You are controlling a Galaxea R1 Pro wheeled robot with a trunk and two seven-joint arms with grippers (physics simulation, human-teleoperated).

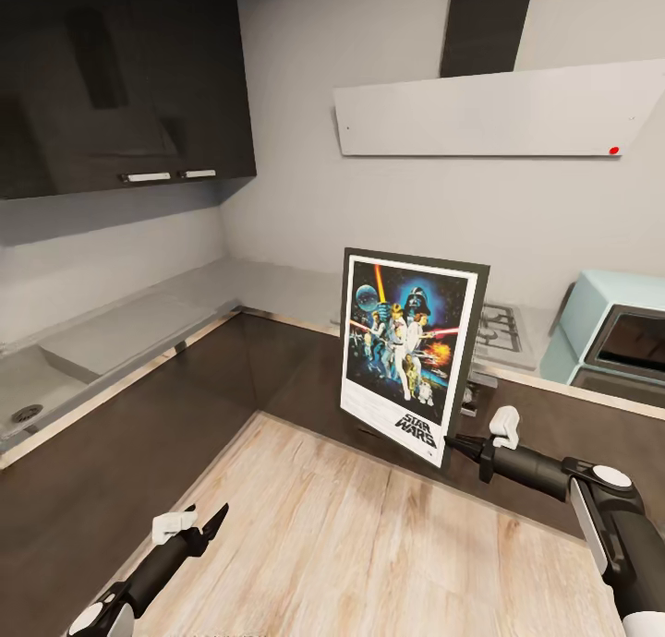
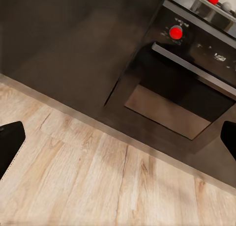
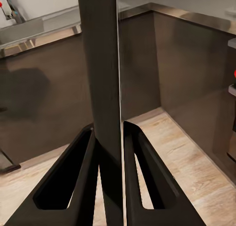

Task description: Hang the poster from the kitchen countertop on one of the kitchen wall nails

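Right hand [image 1: 459, 446] pinches the poster [image 1: 411, 355] by its lower corner, mid-frame, upright above the floor. Left hand [image 1: 199, 526] hangs spread. So thin a grip risks the poster swinging or slipping out.

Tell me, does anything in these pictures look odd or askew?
Only the poster: it is off the kitchen countertop, upright in the air before the cabinets, pinched at its lower corner by the right hand and slightly tilted. The left hand is open and empty.
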